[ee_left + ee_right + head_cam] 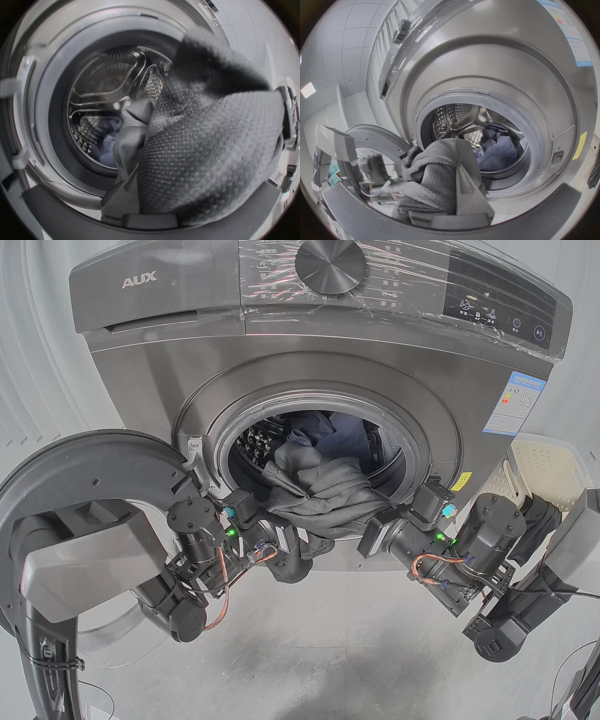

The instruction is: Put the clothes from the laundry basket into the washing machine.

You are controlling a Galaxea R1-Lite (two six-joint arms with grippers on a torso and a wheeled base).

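Head view: one grey front-loading washer [156,371] fills the frame, its round door [81,459] swung open at lower left. One dark grey garment [325,496] spills over the drum's lower rim, partly inside. Two grippers meet it. The left gripper [295,548], centre-left, is closed on the cloth, and a fold hangs below it. The right gripper [374,534], centre-right, is also clamped on the same garment, which bunches around its finger [468,190] in the right wrist view. Blue clothes [344,434] lie deeper in the drum. One cream laundry basket [550,471] stands at the right edge. The washer carries two stickers: a blue-and-white label [514,402] and a small yellow one [461,481].
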